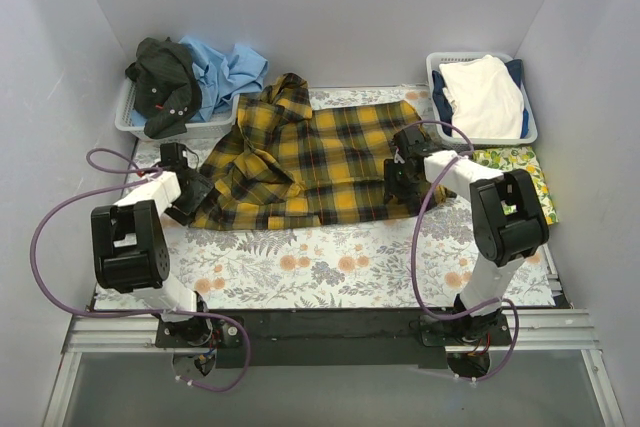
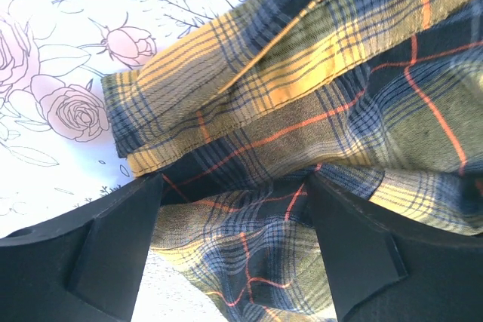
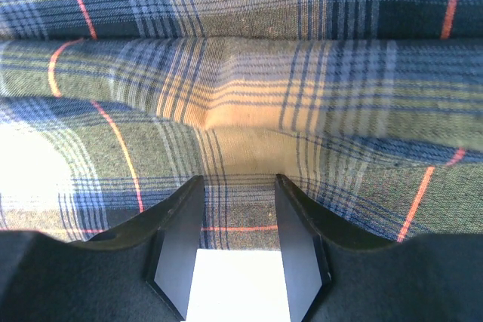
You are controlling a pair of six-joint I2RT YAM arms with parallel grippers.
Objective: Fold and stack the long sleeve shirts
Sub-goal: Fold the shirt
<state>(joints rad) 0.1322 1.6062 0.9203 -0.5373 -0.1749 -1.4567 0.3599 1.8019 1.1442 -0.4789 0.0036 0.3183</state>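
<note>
**Desk:** Baskets first, left one to start.

**Me:** On my overhead view the left basket [image 1: 205, 130] sits in the far-left corner. It holds a dark shirt [image 1: 165, 87] heaped against a light blue shirt [image 1: 228, 72]; both spill over its rim. The right basket [image 1: 528, 127], in the far-right corner, holds a white garment [image 1: 485, 97] with dark blue cloth [image 1: 441, 87] showing at its edges; whether either of those is a shirt I cannot tell.

**Desk:** And your grippers?

**Me:** My left gripper [image 2: 234, 186] is at the near-left edge of the plaid shirt [image 1: 310, 162]. Its fingers [image 2: 113, 243] are spread wide, with a rumple of plaid lying between them and nothing pinched. My right gripper [image 3: 238, 216] is at the shirt's right edge. Its fingers [image 3: 177, 243] stand a narrow gap apart; the hem lies across that gap near the tips, with a bright surface showing below it; the fingertips are pressed onto the cloth.

**Desk:** Where's the shirt, and how does it lie?

**Me:** It is spread on the flowered table cover [image 1: 330, 262], between the two grippers and nearer to me than the baskets. Its long axis runs left to right across the table. A sleeve [image 1: 290, 87] is bunched at the far-left end, pointing toward the back wall, just beside the left basket.
</note>
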